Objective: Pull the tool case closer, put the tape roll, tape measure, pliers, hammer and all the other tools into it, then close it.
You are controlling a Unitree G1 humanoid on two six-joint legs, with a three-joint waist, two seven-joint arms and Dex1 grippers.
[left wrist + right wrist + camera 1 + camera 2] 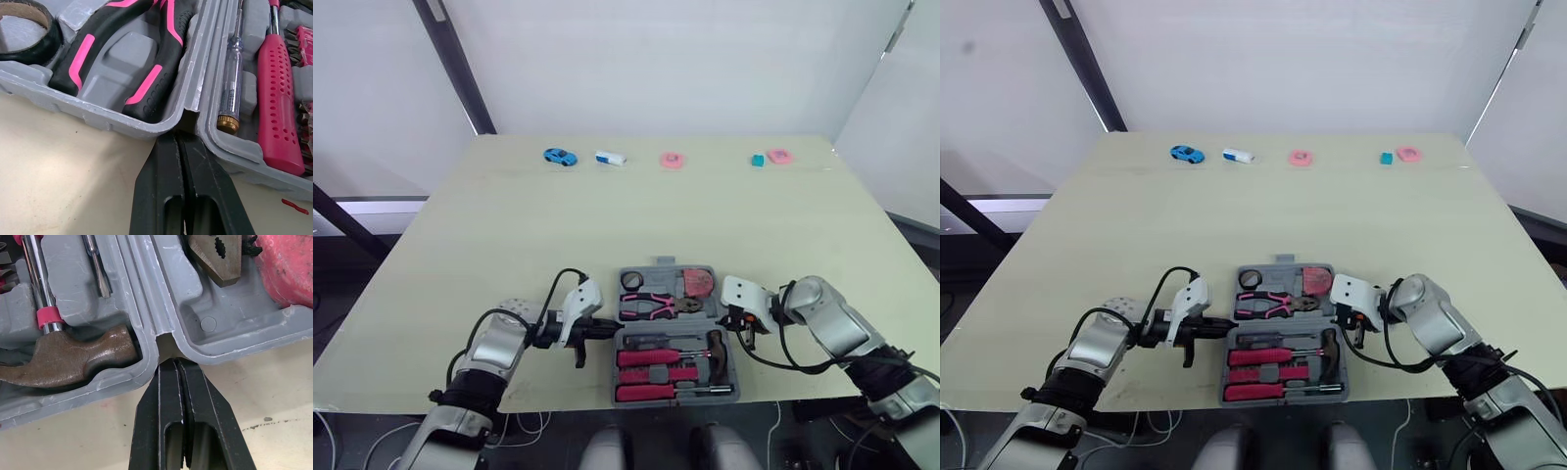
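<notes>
Left tool [177, 142] and right tool [172, 369], each with fingers pressed narrow together and holding nothing, touch the hinge notches of the open tool case [658, 275] at its 9 and 3 o'clock. The case lies at 6 o'clock on the tabletop [509, 215], near the edge. Tape roll [631, 281], pliers [651, 306], tape measure [701, 283] and hammer [715, 352] are inside, so I judge that only the closing is left.

An open gray case [1273, 279] sat near the front edge of the table [1234, 215] with pink pliers [1268, 305] and a hammer [1332, 348] inside, the left gripper [1226, 323] just beside its left side and the right gripper [1356, 331] just beside its right.
</notes>
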